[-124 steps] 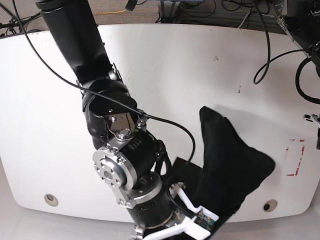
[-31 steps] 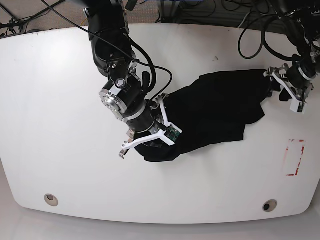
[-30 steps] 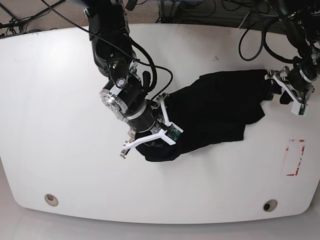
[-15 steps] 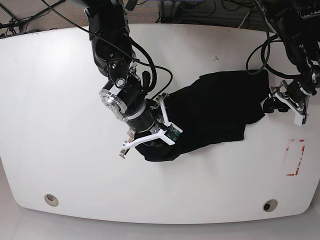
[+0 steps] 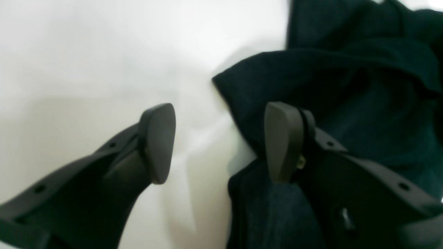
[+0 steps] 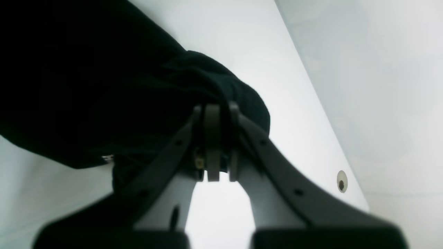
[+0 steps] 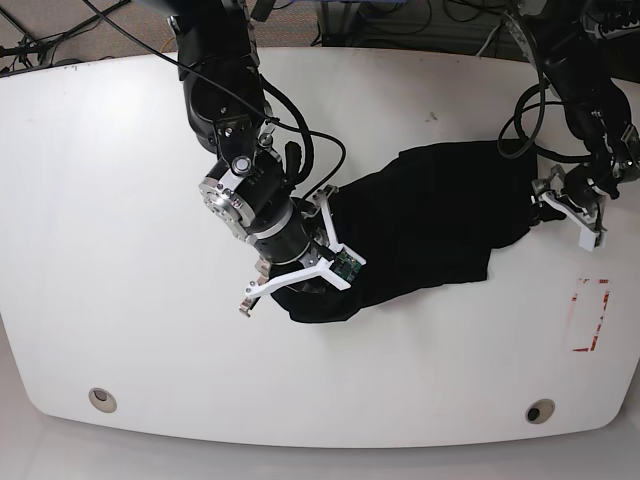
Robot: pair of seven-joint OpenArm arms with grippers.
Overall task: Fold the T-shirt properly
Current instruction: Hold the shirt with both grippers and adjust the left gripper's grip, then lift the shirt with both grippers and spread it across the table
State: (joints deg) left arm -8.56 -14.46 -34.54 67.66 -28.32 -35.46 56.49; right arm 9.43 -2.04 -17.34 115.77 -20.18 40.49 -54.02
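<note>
T-shirt (image 7: 430, 225) rumpled on white table (image 7: 110, 200), cables (image 7: 420, 20) behind

The right gripper (image 6: 218, 145) points downward, its fingers (image 6: 211, 138) pressed together. The left gripper (image 5: 221, 141) is low at the far side, fingers (image 5: 157, 141) spread wide apart.

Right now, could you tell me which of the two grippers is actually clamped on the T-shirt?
The right gripper: its jaws are shut on a bunched fold of the T-shirt. The left gripper is open beside the cloth's edge.
</note>
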